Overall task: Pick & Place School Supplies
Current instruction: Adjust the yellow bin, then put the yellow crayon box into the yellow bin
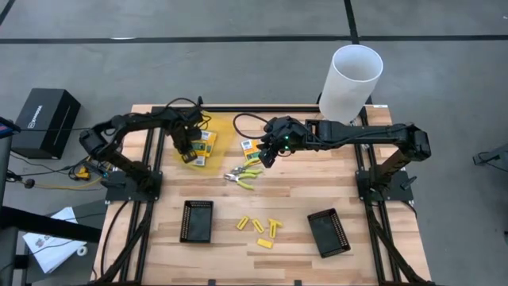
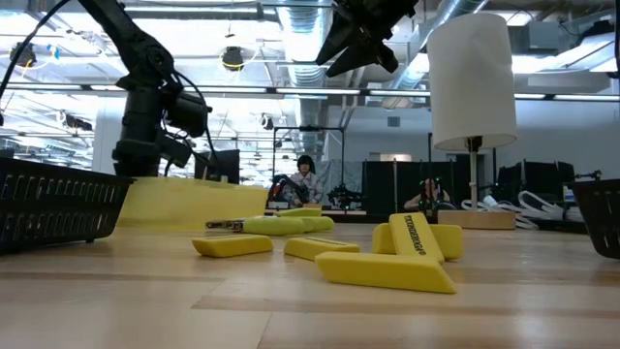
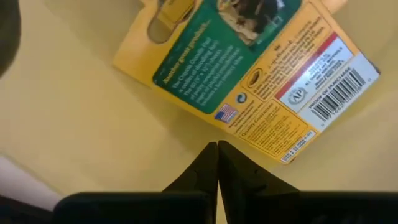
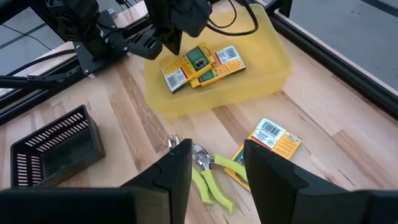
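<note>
From where I stand the job looks partly done: two packets [image 4: 200,66] lie inside the yellow tub [image 4: 273,71], and the left gripper [image 1: 187,147] hangs just above them with its jaws pressed shut on nothing, one packet [image 3: 249,74] lying flat just ahead of the jaw tips and not touching them. The right gripper [image 4: 214,171] hovers over the desk [image 1: 286,202] with its jaws standing apart and empty; directly below the gap lie the little pliers [image 4: 208,171] with green handles, and just beyond the far jaw rests one more packet [image 4: 270,144], still outside the tub. Well away from both sets of jaws, at the near side of the desk, the small yellow pieces [image 1: 260,228] are scattered between two black trays [image 1: 198,220], untouched. So I judge the pliers, that loose packet and the yellow pieces are still left to move. As for writing, the packet under the left jaws carries a barcode, a small flag emblem, a round "AP" seal and a green panel whose line seems to begin "Another great product", though the fine print is too small to read; one yellow piece [image 2: 415,237] bears dark lettering I cannot make out.
</note>
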Controlling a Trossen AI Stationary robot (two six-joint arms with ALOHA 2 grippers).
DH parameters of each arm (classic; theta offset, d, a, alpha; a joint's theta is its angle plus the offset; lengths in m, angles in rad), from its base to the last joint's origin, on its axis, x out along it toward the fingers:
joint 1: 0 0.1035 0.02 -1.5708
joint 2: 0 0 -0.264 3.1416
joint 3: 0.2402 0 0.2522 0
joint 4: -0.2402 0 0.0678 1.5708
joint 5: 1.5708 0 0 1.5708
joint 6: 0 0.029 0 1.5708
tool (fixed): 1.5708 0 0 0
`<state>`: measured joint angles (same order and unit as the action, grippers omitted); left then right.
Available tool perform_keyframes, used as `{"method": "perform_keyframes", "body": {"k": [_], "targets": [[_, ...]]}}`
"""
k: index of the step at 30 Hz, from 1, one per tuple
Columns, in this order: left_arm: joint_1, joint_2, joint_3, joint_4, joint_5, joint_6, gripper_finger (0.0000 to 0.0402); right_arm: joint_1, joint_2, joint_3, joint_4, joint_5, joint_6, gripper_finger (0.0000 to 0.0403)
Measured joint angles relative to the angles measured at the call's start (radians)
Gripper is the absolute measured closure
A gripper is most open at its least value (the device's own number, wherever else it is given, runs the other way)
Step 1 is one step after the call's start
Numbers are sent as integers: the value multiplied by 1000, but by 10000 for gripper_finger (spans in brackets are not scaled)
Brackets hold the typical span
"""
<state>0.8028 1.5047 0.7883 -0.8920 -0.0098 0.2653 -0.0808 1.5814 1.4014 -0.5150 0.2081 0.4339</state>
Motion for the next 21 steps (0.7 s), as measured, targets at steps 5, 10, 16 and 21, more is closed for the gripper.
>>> {"method": "perform_keyframes", "body": {"k": [5, 10, 16, 21], "targets": [[23, 0, 0, -11, -14, 12, 395, 0, 0, 0, 0, 0, -17, 265], [6, -43, 1, -9, 75, -12, 387, 1, -13, -1, -10, 1, -45, 261], [-12, -199, 5, -2, 88, -35, 360, -8, -74, 0, -11, 2, -100, 257], [-13, -341, 41, 13, 142, -83, 332, -34, -100, 2, -150, 11, -152, 260]]}}
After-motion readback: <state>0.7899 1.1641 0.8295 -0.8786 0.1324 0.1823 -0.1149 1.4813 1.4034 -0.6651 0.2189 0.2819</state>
